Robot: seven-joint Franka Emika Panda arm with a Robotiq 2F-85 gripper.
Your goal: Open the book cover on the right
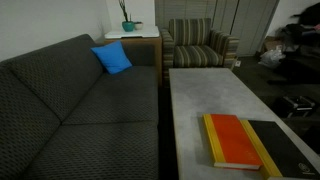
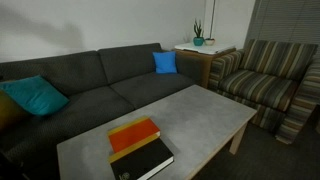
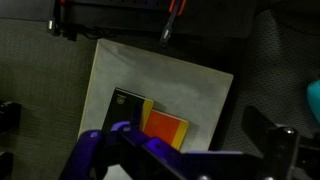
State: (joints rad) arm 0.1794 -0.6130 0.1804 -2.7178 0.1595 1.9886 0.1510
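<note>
Gripper point(image 3: 188, 148) wide open, empty.

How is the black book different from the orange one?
The black book shows a yellow edge; the orange book has one too. The orange book lies nearer the sofa, the black book nearer the table edge. Both lie flat, closed, side by side.

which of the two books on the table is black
The black hardcover nearest the table corner; the orange-red book beside it has a yellow edge.
</note>
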